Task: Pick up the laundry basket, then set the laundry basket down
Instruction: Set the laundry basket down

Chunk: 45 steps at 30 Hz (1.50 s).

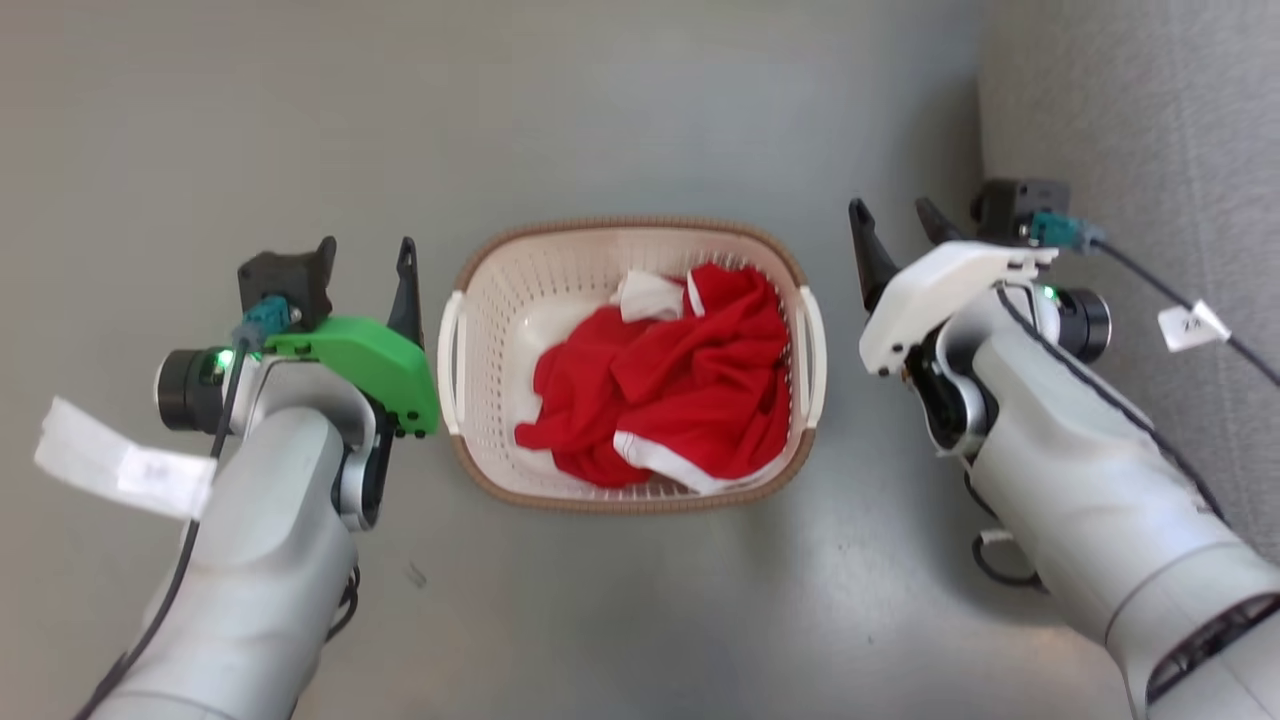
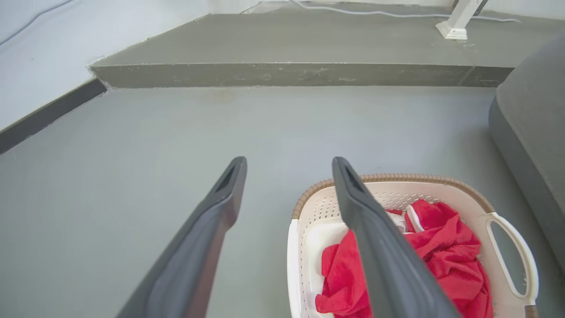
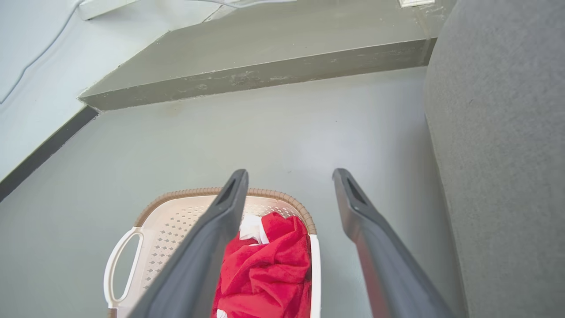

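The laundry basket [image 1: 560, 300] stands on the grey floor in the middle of the head view, cream-white and perforated with a brown woven rim, holding red and white clothing [image 1: 670, 380]. My left gripper [image 1: 365, 265] hovers open just left of its left handle [image 1: 452, 360], touching nothing. My right gripper [image 1: 893, 222] is open to the right of the right handle [image 1: 812, 350], apart from it. The basket [image 2: 318, 207] sits at the lower right of the left wrist view, below my left gripper [image 2: 289, 164], and the basket [image 3: 176, 216] sits at the lower left below my right gripper [image 3: 290, 176].
A grey upholstered sofa [image 1: 1150, 110] rises close to the right arm. A low concrete step [image 2: 300, 73] crosses the floor beyond the basket, with a pale wall and dark skirting [image 2: 39, 117] to the left. A white stand foot [image 2: 454, 26] and cable lie on the step.
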### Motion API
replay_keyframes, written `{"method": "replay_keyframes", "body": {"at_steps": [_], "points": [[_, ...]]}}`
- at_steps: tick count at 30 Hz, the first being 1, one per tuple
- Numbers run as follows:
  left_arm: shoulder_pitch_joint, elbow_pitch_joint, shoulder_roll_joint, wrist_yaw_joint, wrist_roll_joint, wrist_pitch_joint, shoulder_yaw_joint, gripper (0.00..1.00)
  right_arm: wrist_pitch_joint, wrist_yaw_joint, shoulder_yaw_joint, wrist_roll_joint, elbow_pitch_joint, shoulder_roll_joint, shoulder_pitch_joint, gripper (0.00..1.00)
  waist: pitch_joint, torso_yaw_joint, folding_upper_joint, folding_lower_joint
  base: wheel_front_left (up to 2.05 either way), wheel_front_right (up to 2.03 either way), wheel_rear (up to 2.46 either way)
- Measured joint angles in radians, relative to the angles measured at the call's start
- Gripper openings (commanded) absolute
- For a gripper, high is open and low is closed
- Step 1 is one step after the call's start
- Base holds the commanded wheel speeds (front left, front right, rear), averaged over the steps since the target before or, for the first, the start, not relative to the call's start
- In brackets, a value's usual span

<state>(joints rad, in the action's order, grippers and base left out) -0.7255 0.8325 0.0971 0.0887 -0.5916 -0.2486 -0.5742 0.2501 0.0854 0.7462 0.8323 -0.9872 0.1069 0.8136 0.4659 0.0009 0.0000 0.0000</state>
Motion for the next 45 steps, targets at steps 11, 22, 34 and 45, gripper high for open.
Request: {"method": "replay_keyframes", "body": {"at_steps": [11, 22, 34, 45], "points": [[0.215, -0.203, 0.016, 0.010, 0.091, 0.000, 0.102, 1.00, 0.000, 0.022, -0.102, -0.112, 0.171, 0.019, -0.183, 1.00, -0.156, -0.004, 0.0000, 0.0000, 0.00, 0.00, 0.00], [0.463, -0.328, 0.019, 0.017, 0.139, 0.000, 0.168, 1.00, 0.000, 0.031, -0.193, -0.187, 0.298, 0.016, -0.423, 1.00, -0.312, -0.009, 0.0000, -0.0001, 0.00, 0.00, 0.00], [0.649, -0.461, 0.022, 0.019, 0.185, 0.000, 0.256, 1.00, 0.000, 0.039, -0.299, -0.270, 0.439, 0.016, -0.602, 1.00, -0.425, -0.016, 0.0000, -0.0001, 0.00, 0.00, 0.00], [0.764, -0.566, 0.020, 0.027, 0.231, 0.000, 0.316, 1.00, 0.000, 0.040, -0.364, -0.336, 0.542, -0.006, -0.722, 1.00, -0.460, -0.016, 0.0000, -0.0001, 0.00, 0.00, 0.00]]}}
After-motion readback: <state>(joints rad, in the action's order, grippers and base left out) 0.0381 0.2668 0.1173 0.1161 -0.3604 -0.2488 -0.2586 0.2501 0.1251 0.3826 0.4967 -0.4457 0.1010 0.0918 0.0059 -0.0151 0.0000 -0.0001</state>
